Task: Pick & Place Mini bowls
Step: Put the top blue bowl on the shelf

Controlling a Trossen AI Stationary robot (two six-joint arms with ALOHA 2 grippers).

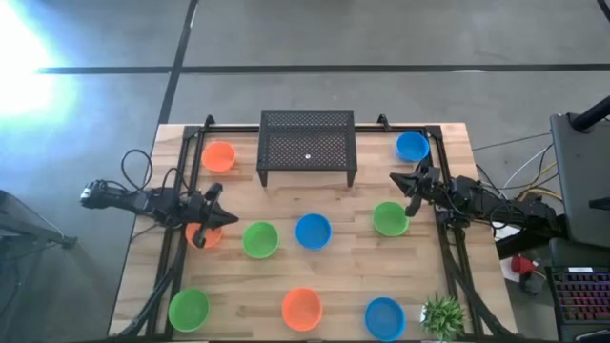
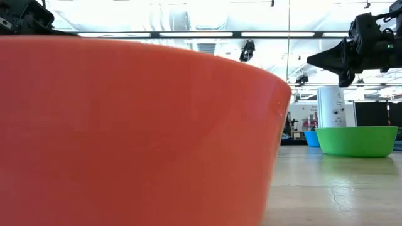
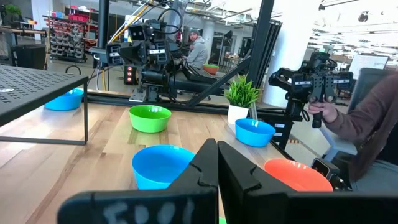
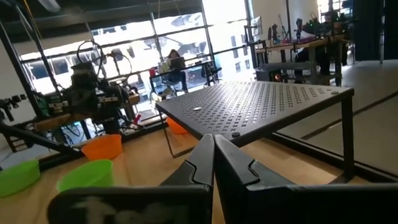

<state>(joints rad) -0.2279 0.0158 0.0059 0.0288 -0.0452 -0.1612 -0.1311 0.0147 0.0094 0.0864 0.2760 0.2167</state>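
A: Counting mini bowls [image 1: 313, 231]: nine, scattered singly across the table [image 1: 286, 195], none held, presumably awaiting pickup.

B: Grippers?

A: Left gripper [image 1: 215, 210] closed empty over an orange one; right gripper [image 1: 408, 187] closed empty, near the mesh rack [image 1: 307, 141].

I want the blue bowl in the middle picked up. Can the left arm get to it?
Probably yes. The left gripper, shut and empty, hangs over the table's left side. The blue bowl sits out in the open; only a green bowl stands near the way, and the arm could pass above it.
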